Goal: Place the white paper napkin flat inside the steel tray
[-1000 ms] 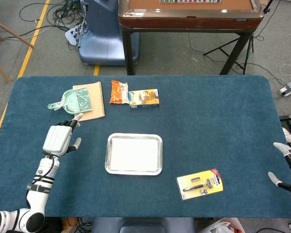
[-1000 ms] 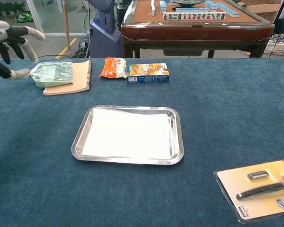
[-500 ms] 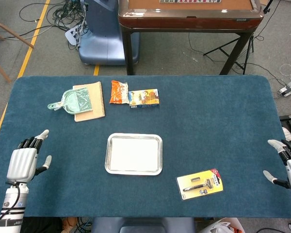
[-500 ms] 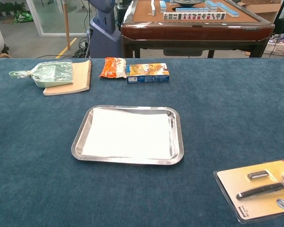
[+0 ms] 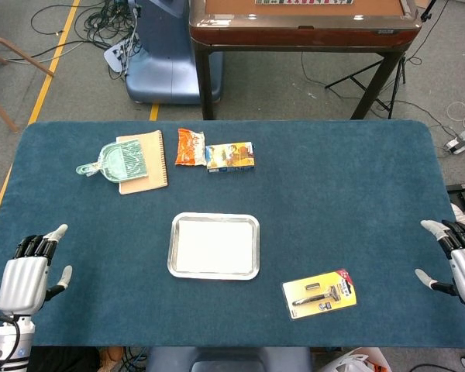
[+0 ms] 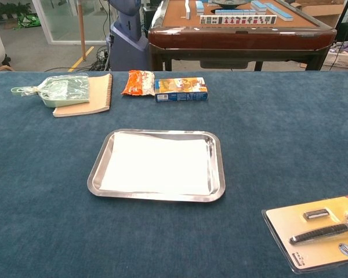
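Lying flat, the white paper napkin [image 6: 156, 163] fills the steel tray [image 6: 93, 176]. Left hand [image 5: 25, 275] and right hand [image 5: 463, 266] are empty, fingers spread, at opposite table edges.

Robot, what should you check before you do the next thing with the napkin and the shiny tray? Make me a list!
1. White paper napkin is inside the steel tray: ok.
2. Napkin lies flat: ok in both views, though its back left corner rides slightly up the tray's side.
3. Left hand holds nothing, fingers apart, near the table's front left corner: ok.
4. Right hand holds nothing, at the table's right edge: ok.
5. Both hands are away from the tray: ok.
6. Razor pack lies apart from the tray: ok.
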Robot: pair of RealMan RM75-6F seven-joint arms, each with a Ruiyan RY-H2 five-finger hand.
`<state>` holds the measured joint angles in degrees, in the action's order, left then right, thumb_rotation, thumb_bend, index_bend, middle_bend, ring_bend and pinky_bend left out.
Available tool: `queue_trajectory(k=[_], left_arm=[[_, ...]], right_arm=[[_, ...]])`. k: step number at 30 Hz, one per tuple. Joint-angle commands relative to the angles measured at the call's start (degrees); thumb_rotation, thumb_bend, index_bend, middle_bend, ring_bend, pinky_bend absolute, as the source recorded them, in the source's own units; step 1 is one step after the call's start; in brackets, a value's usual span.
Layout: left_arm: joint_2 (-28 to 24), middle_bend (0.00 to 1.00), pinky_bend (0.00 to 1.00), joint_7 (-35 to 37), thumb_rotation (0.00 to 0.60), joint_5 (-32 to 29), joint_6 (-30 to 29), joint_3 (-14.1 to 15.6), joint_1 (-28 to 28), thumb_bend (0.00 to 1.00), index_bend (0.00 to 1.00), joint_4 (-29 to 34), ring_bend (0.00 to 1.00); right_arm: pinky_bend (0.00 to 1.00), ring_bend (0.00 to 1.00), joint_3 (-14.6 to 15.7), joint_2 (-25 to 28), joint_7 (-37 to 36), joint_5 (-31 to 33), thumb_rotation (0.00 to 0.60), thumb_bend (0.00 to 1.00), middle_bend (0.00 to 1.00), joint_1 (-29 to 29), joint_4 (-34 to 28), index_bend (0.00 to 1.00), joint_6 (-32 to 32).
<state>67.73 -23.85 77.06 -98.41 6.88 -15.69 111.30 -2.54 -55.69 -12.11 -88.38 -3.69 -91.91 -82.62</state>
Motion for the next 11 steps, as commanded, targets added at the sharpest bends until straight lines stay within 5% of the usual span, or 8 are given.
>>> queue_trajectory(k=[1,11], left_arm=[[0.2,0.22,0.13,-0.2,0.596,1.1,0.2,-0.4,1.0,0.33,0.15,0.0,0.19],[0.7,0.22,0.13,-0.8,0.598,3.5,2.1,-1.1,3.7,0.33,0.15,0.0,0.19]], right_arm=[[0.11,0.1,0.0,0.0,-0.1,-0.5,0.6,0.19,0.17,-0.1,-0.1,0.16,-0.4],[0.11,0.1,0.4,0.1,1.3,-1.4,0.6,0.19,0.17,-0.5,-1.2,0.16,-0.5]])
